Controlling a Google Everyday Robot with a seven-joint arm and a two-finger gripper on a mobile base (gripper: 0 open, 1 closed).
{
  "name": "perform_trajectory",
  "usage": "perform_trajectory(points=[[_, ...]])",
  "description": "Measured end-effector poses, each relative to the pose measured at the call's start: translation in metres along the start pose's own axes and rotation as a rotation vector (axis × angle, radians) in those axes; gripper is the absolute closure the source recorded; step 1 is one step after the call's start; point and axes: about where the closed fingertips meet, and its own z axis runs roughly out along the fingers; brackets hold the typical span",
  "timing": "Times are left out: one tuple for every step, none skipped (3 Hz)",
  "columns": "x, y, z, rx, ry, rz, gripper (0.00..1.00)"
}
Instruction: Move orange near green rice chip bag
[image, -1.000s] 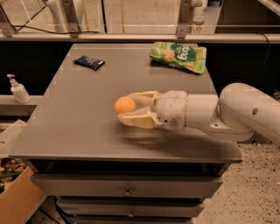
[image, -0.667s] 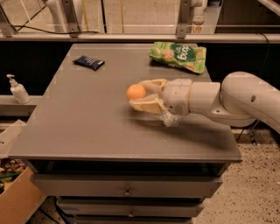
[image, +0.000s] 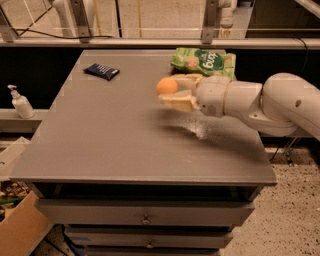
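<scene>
Though seemingly aloft, round orange (image: 166, 86) in pincer (image: 169, 90) near crinkly green bag (image: 202, 61).

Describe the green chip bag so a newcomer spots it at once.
On the grey table, look along the far edge, right of centre. The light-green crinkly bag lies there, just beyond the tool holding the orange. It is the only green thing; the packet at far left is small and dark blue.

orange (image: 166, 86) in gripper (image: 170, 90) over table (image: 100, 130), chip bag (image: 202, 61) just behind (rightward)
</scene>
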Motion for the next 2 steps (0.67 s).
perform_trajectory(points=[[0.003, 0.04, 0.007, -0.082, 0.013, 0.023, 1.0], [0.021, 0.037, 0.012, -0.089, 0.04, 0.088, 1.0]])
